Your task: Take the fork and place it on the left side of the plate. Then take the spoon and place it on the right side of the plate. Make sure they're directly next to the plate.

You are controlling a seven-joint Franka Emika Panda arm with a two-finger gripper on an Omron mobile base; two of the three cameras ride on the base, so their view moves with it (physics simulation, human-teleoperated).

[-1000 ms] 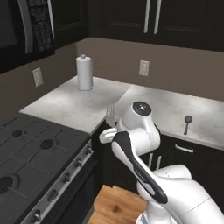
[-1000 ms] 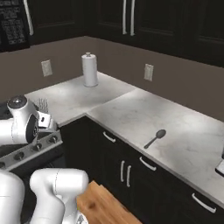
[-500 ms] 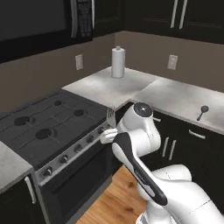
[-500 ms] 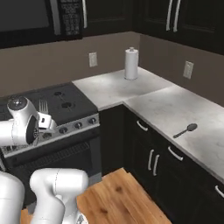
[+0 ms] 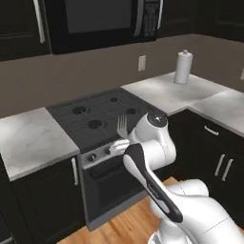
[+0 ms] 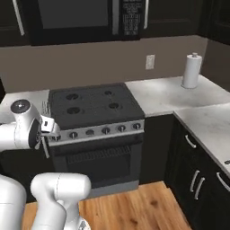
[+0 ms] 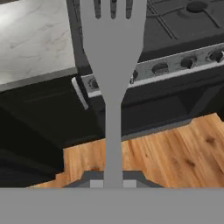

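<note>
Silver-grey metal fills the middle of the hand view: the fork (image 7: 113, 65) stands upright there, its handle running down between the jaws, which are clamped together on the lower end of that handle, and its tines reaching past the top edge. In the left base view the fork (image 5: 122, 127) rises tines-up from the gripper (image 5: 120, 146) at the end of the white arm (image 5: 148, 157), held in the air in front of the stove (image 5: 102, 119), above the wooden floor (image 5: 126, 224). In the right base view the gripper (image 6: 48, 127) sits at the left, just before the stove's front edge, and the fork's tines (image 6: 46, 108) show faintly above it.

The black stove (image 6: 95, 105) has four burners on top and a row of knobs (image 6: 105, 130) along its pale front strip, with the oven door below. A marble bench (image 5: 31, 138) lies to the stove's left, over dark cabinets, and another stretch of bench (image 6: 166, 92) runs from the stove's right into the corner. On that far stretch a white paper towel roll (image 6: 192, 71) stands upright near the wall; it appears in the left base view too (image 5: 183, 66). A wall socket (image 6: 150, 61) sits on the brown wall between stove and roll. A dark microwave (image 6: 85, 18) hangs over the stove
</note>
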